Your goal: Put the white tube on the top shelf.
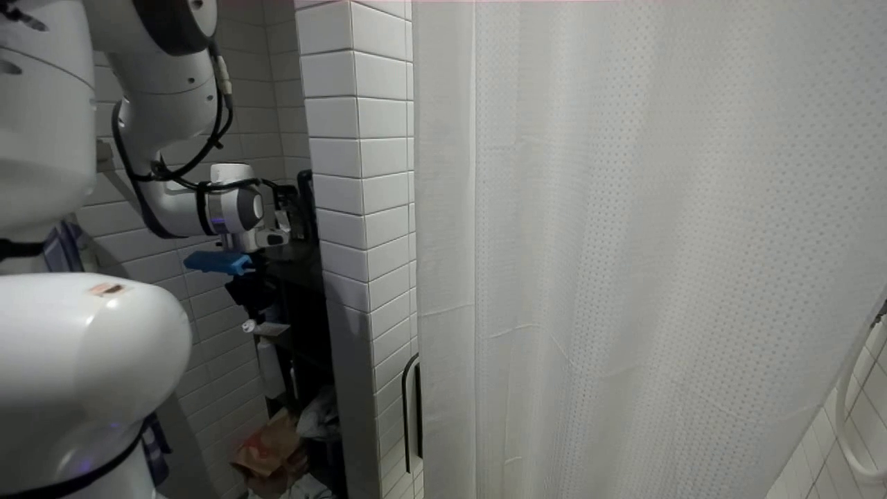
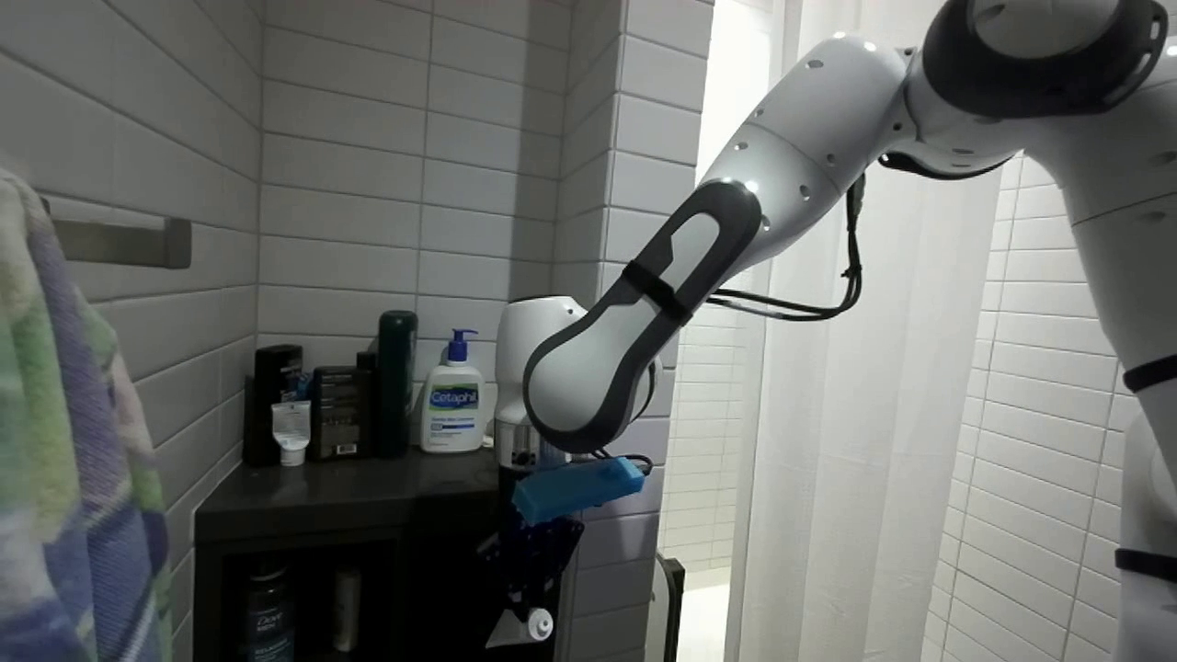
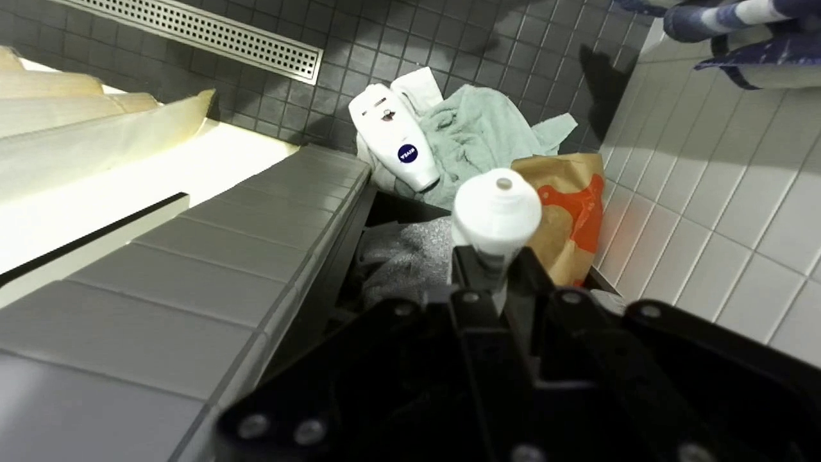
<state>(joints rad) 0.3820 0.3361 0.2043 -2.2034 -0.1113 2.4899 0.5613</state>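
The white tube (image 3: 495, 208) is held between the fingertips of my gripper (image 3: 500, 262), cap outward. In both exterior views the tube (image 1: 272, 328) (image 2: 511, 631) hangs at the tips of my gripper (image 1: 255, 305) (image 2: 528, 588), with its cap facing sideways and its flat end slanted. The fingers are closed around it; part of its body is hidden by them. The top shelf (image 2: 368, 483) is the black board of the dark rack; it also shows in an exterior view (image 1: 298, 272). My gripper is in front of the rack, with the fingertips lower in the picture than the top board.
On the top shelf stand a Cetaphil bottle (image 2: 452, 405), a dark green bottle (image 2: 396, 382), a black box (image 2: 340, 414) and a small white tube (image 2: 291, 430). A tiled wall corner (image 1: 336, 208) borders the rack. Below lie a paper bag (image 3: 567, 218) and a Nivea bottle (image 3: 394, 138).
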